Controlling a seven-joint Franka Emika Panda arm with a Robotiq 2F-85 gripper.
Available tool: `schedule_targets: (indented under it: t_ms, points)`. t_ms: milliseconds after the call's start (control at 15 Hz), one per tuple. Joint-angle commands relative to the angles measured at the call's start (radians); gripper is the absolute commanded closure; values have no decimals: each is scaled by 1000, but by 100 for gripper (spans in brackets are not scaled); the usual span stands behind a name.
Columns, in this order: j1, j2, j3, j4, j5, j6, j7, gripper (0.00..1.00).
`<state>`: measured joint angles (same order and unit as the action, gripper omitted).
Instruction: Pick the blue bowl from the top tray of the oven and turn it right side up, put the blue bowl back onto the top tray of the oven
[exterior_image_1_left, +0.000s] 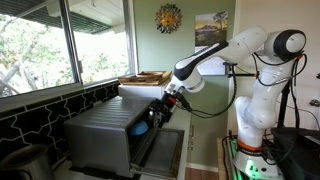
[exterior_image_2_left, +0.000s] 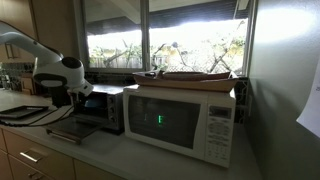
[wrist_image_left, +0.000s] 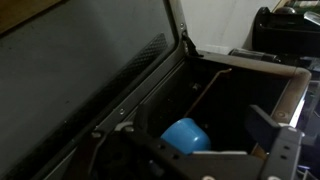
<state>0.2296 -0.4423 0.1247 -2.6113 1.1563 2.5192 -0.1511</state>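
One blue bowl (wrist_image_left: 185, 135) in wrist view, arm (exterior_image_2_left: 55, 75) covering oven (exterior_image_2_left: 108, 108) in an exterior view, fingers (wrist_image_left: 283, 150) spread

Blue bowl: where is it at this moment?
The blue bowl sits inside the open oven, just beside the tool in an exterior view; the wrist view shows it low at centre.
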Motion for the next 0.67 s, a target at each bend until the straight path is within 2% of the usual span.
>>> schedule_targets:
  t_ms: [0,267,333,600]
  points:
    - [10,8,-5,-28,189,51,-111,0]
    - [-15,22,13,-37,355,50,-203,0]
    - [7,30,-8,-38,392,61,-228,0]
    - [-2,63,-9,-36,520,50,-313,0]
